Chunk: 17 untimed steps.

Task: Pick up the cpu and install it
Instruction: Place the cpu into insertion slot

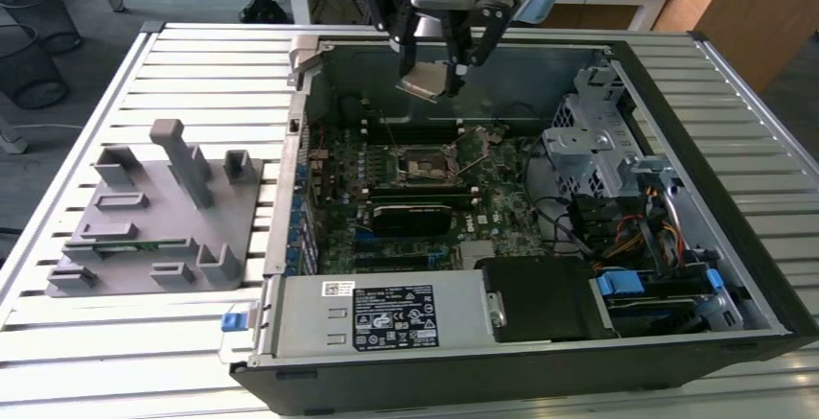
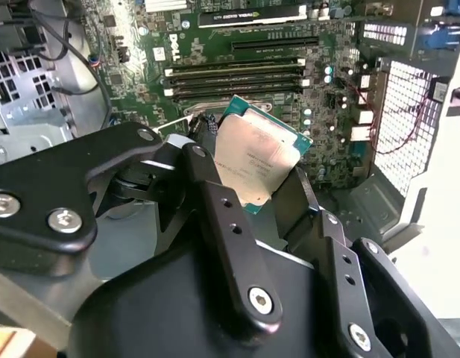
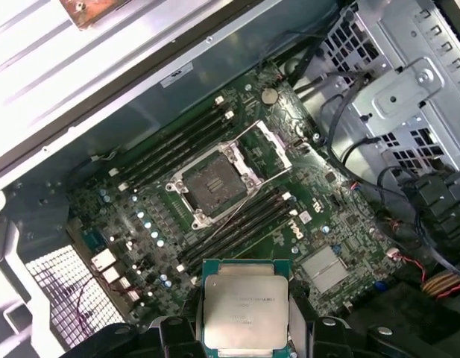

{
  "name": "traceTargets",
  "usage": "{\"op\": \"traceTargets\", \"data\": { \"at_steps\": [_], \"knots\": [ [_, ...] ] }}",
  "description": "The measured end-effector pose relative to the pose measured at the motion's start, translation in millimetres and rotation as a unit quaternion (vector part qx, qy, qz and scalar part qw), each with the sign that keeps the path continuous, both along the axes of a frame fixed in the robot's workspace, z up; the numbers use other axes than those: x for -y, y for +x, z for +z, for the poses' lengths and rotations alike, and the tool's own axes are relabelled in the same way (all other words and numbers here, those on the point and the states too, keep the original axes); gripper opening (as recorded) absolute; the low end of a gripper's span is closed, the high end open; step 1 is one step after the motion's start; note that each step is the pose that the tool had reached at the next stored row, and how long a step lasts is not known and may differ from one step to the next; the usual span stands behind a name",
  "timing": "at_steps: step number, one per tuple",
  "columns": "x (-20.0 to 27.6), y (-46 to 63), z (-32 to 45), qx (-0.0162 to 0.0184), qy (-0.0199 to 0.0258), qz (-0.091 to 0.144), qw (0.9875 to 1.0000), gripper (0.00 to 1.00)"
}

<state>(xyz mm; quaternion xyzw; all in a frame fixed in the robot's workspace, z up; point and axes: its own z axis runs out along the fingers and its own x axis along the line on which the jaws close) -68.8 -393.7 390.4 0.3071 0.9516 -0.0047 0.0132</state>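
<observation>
**A:** Nearest the lens in both wrist views, black links of the jaws are seen, and the cpu (image 3: 244,309) is pinched between them by two opposite edges.

**B:** Which face of it is shown?

**A:** The silver-grey metal top is turned towards both wrist cameras, and a thin green rim is seen around it (image 2: 256,160).

**B:** Where is it held?

**A:** It is held in the air, tilted, over the end of the open case (image 1: 538,376) farthest from the exterior camera. It is kept well apart from the motherboard (image 1: 500,218) below.

**B:** How is the socket found?

**A:** The socket (image 3: 215,183) is seen bare near the middle of the motherboard, with its metal frame swung open to one side. Dark memory slots (image 3: 241,220) are lined up on two sides of it.

**B:** What else is laid out?

**A:** The case is set on a slatted bench (image 1: 205,74). A grey fixture (image 1: 141,210) is placed on the bench at the exterior view's left, just beside the case. A labelled power supply (image 1: 378,314) is fitted at the case's near end.
</observation>
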Motion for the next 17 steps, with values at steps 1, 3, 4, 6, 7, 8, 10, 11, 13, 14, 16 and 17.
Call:
{"op": "traceTargets", "data": {
  "at_steps": [1, 3, 4, 6, 7, 8, 10, 11, 13, 14, 16, 17],
  "knots": [
    [-0.1, 0.0, -0.1, 0.0000, -0.0001, -0.005, 1.0000, 0.54],
    [-0.2, 0.0, -0.2, 0.0000, -0.0002, -0.015, 0.9999, 0.54],
    [-0.2, 0.0, -0.2, 0.0000, -0.0003, -0.020, 0.9998, 0.54],
    [-0.3, 0.0, -0.3, 0.0000, -0.0005, -0.030, 0.9995, 0.54],
    [-0.3, 0.0, -0.4, 0.0001, -0.0006, -0.036, 0.9994, 0.54],
    [-0.3, 0.0, -0.4, 0.0001, -0.0006, -0.043, 0.9991, 0.54],
    [-0.4, 0.0, -0.5, 0.0001, -0.0008, -0.055, 0.9985, 0.54],
    [-0.4, 0.0, -0.5, 0.0001, -0.0008, -0.062, 0.9981, 0.54],
    [-0.4, 0.0, -0.7, 0.0001, -0.0009, -0.076, 0.9971, 0.54],
    [-0.4, 0.0, -0.7, 0.0001, -0.0010, -0.082, 0.9966, 0.54],
    [-0.5, 0.0, -0.8, 0.0001, -0.0011, -0.095, 0.9954, 0.54],
    [-0.5, 0.0, -0.9, 0.0001, -0.0012, -0.102, 0.9948, 0.54]
  ]
}}
